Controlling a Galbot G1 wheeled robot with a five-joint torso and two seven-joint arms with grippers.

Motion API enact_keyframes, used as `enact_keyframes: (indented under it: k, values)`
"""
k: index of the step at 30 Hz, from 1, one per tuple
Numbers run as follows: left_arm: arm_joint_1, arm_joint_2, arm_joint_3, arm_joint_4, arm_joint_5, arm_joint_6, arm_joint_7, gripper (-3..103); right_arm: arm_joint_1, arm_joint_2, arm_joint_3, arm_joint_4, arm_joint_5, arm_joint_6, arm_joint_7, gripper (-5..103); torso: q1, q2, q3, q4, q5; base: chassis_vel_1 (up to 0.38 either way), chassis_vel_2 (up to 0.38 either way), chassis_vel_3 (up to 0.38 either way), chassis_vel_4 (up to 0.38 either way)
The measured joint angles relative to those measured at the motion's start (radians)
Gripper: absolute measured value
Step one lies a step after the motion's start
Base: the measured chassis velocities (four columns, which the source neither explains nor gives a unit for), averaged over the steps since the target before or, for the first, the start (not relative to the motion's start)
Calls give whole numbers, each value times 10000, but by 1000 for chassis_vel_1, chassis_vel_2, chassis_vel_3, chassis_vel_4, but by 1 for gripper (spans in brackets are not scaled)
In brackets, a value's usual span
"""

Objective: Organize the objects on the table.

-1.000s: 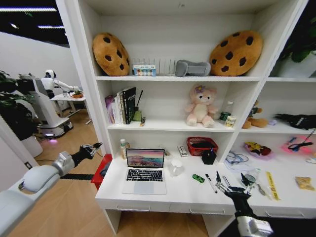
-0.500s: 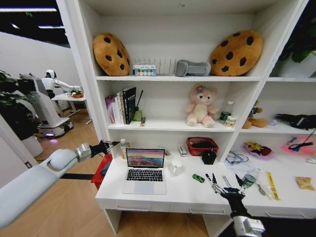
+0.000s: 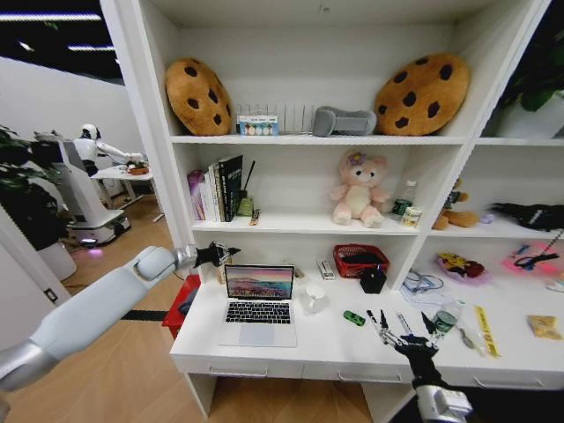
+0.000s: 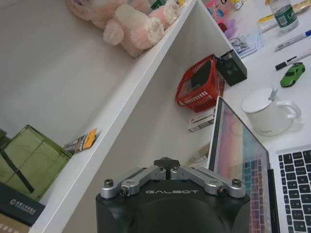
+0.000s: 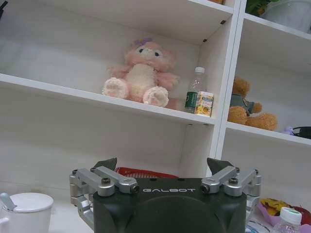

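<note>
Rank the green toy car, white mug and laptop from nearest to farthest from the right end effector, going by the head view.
From the right end effector, low over the table's front edge:
1. Green toy car, just to its left on the desktop.
2. White mug, further left, beside the laptop.
3. Laptop, farthest left, lid open.

Head camera high, facing shelves and table [image 3: 291, 348] – wrist cameras low, close, angled forward – all share pink plush [image 3: 359, 189].
</note>
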Motion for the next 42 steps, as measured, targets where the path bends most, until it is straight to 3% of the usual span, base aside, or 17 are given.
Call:
enact_keyframes:
  k: [17, 25, 42]
  values:
    - [-351, -1339, 493, 1655, 839, -319, 116, 0, -83, 74, 104, -151, -20, 183, -10, 100, 0, 1, 0, -1, 0, 0, 0, 0, 0]
    - [-386, -1168, 595, 1878, 1226, -641, 369, 0, -56, 156, 29, -228, -41, 198, -7, 100, -1, 0, 0, 0, -1, 0, 0, 0, 0]
    - [-325, -711, 720, 1350, 1482, -635, 638, 0, 70, 246, -78, -306, -15, 213, 24, 100, -1, 1, -1, -1, -1, 0, 0, 0, 0]
